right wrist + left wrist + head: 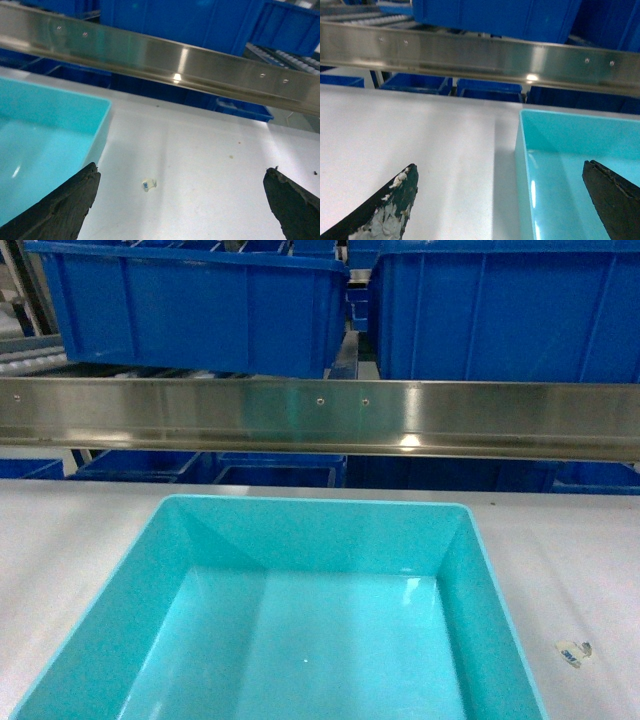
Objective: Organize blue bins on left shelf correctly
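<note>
One light turquoise blue bin (320,535) sits empty on the white table, just in front of the left shelf's steel crossbar (320,415). Neither gripper shows in the head view. In the left wrist view my left gripper (500,167) is open and straddles the bin's left wall (520,165): one finger (395,205) hangs over the table, the other (615,200) over the bin's inside. My right gripper (181,170) is open over bare table beside the blue bin's right wall (97,135). Its left finger (70,205) is close to that wall.
Darker royal-blue bins (200,305) (510,310) rest on the shelf's roller tracks (295,57) above the crossbar, and more stand below and behind it (270,472). The white table (70,530) runs out to both sides of the bin. A small paper scrap (149,184) lies at its right.
</note>
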